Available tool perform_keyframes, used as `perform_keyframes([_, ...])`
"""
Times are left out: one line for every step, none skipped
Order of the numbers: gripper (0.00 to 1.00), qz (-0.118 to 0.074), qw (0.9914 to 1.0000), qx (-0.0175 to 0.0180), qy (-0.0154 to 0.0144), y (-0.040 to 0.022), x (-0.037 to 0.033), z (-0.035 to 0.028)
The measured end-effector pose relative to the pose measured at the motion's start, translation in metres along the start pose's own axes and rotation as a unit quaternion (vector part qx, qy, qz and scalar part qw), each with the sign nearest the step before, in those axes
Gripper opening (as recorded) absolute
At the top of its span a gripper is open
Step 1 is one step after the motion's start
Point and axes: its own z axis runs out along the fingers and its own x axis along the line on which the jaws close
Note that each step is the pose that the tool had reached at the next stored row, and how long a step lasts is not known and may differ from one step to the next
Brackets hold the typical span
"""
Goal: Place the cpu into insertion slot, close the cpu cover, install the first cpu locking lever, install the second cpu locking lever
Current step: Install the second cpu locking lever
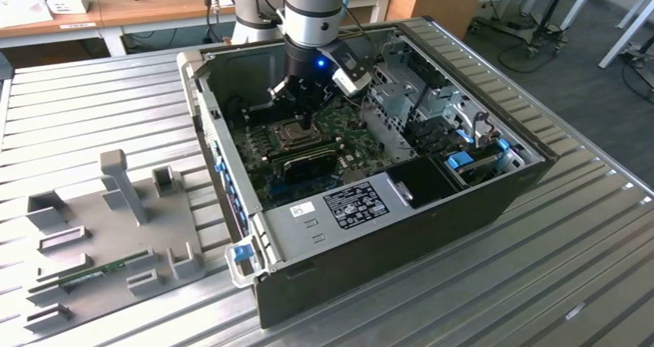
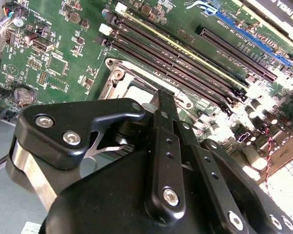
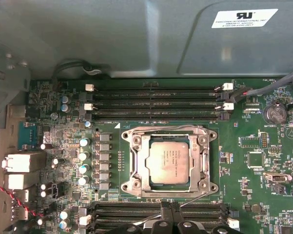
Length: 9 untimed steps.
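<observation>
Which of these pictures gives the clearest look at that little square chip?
The first wrist view: the cpu faces the camera squarely, unobstructed, framed by the cpu cover. In the second wrist view the gripper's black body hides most of it. In the exterior view it is a tiny square below the arm.

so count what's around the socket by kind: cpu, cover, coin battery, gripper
cpu: 1
cover: 1
coin battery: 1
gripper: 1
total: 4

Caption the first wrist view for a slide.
The cpu sits in the insertion slot, the cpu cover down around it, gripper at the socket's edge.
</observation>
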Motion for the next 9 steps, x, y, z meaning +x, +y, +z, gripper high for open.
perform_keyframes([0.11,0.000,1.00000,0.0000,0.0000,0.0000,0.0000,0.0000])
perform_keyframes([0.11,0.000,1.00000,0.0000,0.0000,0.0000,0.0000,0.0000])
perform_keyframes([0.11,0.000,1.00000,0.0000,0.0002,-0.0001,0.0001,0.0000])
perform_keyframes([0.11,0.000,1.00000,0.0000,0.0005,-0.0001,0.0001,0.0001])
perform_keyframes([0.11,0.000,1.00000,0.0000,0.0005,-0.0001,0.0001,0.0001])
perform_keyframes([0.11,0.000,1.00000,0.0000,0.0006,0.0000,0.0001,0.0001])
perform_keyframes([0.11,0.000,1.00000,0.0000,0.0006,0.0000,0.0001,0.0002])
perform_keyframes([0.11,0.000,1.00000,0.0000,0.0006,0.0000,0.0001,0.0002])
perform_keyframes([0.11,0.000,1.00000,0.0000,0.0006,0.0000,0.0001,0.0002])
